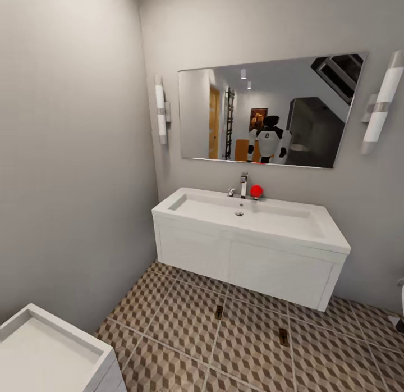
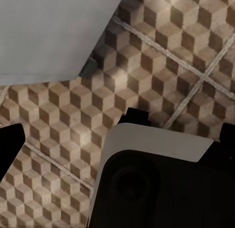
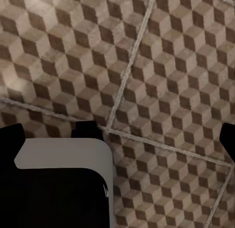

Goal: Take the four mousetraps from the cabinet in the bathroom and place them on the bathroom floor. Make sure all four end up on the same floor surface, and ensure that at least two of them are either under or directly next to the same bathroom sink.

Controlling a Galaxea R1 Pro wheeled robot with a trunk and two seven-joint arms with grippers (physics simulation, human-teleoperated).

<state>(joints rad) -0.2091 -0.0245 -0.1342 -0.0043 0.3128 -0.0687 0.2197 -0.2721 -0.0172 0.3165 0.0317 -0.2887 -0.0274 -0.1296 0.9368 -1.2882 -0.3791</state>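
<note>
Two mousetraps lie flat on the bathroom floor (image 1: 185, 324) in front of the sink (image 1: 247, 218). One mousetrap (image 1: 218, 311) is below the vanity's middle; the other mousetrap (image 1: 284, 337) is further right and nearer to me. Both are small dark-brown boards, apart from each other. In the wrist views, my left gripper (image 2: 120, 137) and right gripper (image 3: 120, 135) hang open over the cube-patterned tiles, dark fingertips (image 2: 11, 142) (image 3: 11, 135) wide apart and nothing between them. The cabinet is in view.
A mirror (image 1: 269, 108) with two wall lights hangs over the sink, and a red ball (image 1: 256, 191) sits by the tap. A white boxy unit (image 1: 45, 352) stands at the near left against the grey wall. A pale panel (image 2: 49, 37) sits close to the left gripper.
</note>
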